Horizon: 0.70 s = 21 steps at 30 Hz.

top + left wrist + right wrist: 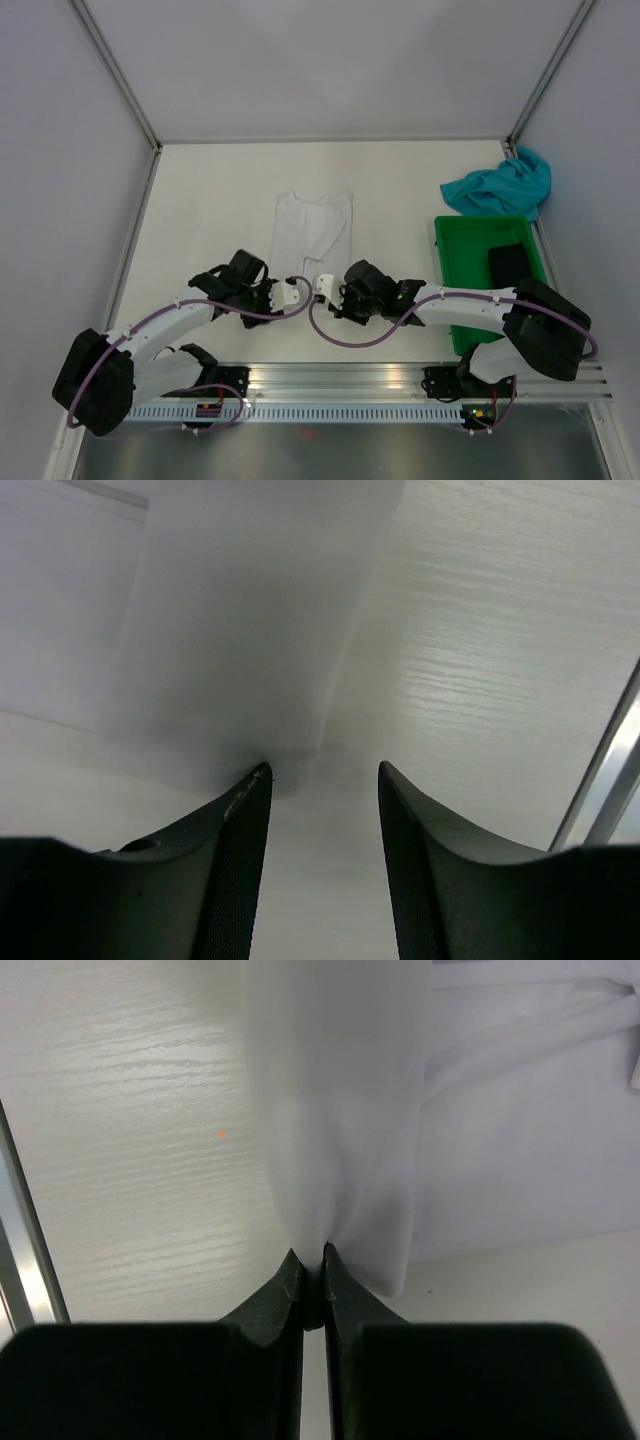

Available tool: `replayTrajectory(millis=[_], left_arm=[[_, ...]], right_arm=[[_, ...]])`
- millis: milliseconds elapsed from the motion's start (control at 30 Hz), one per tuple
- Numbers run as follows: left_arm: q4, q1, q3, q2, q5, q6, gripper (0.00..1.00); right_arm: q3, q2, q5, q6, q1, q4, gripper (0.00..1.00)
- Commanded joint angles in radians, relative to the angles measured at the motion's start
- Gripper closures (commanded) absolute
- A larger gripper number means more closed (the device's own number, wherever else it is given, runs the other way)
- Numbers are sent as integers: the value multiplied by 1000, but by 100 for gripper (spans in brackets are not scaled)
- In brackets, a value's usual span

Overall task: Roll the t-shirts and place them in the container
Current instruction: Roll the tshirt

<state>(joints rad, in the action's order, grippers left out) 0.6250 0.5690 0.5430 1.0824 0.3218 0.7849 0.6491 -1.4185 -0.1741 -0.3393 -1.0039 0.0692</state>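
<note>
Right claw [311, 1256] is clamping the near hem of the white t-shirt [335, 1110], which is lying on the counter [130, 1110] ahead of both claws. Left claw [322, 770] is gaping apart, with the hem at its left fingertip. Grasping step, likely. Next: left claw closing on hem, then rolling forward.

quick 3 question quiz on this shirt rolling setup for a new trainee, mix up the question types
1. True or false: the right gripper is shut on the white t-shirt.
2. Where does the teal t-shirt lie relative to the green crate? A) inside it B) on the table just beyond it C) draped over its near wall
3. Fill in: the left gripper is ____, its fingers apart at the white t-shirt's near edge.

Key: 1 true; 2 B; 3 open
</note>
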Motion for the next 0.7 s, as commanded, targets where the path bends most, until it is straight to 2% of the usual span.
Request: replayTrajectory(millis=[0,167,233,267,333,433,667], left_arm=[[-146,3,-41,16,-58,43,48],[-215,3,-98,43,-56,36,54],[-217,3,-100,39,-61,34,72],[-215,3,-100,34,-64,28,88],[-193,3,-97,18,-67,24,97],[-115,3,-66,-2,-49,22,98],[272,-1,31,-82,43,100,98]], right_arm=[[9,6,-51,3,10,-31,92],[11,9,-65,3,24,-29,92],[11,9,-68,3,25,-28,92],[11,10,-70,5,27,-28,92],[9,15,-73,11,30,-23,92],[15,32,-99,13,30,-8,91],[55,78,-225,65,28,37,87]])
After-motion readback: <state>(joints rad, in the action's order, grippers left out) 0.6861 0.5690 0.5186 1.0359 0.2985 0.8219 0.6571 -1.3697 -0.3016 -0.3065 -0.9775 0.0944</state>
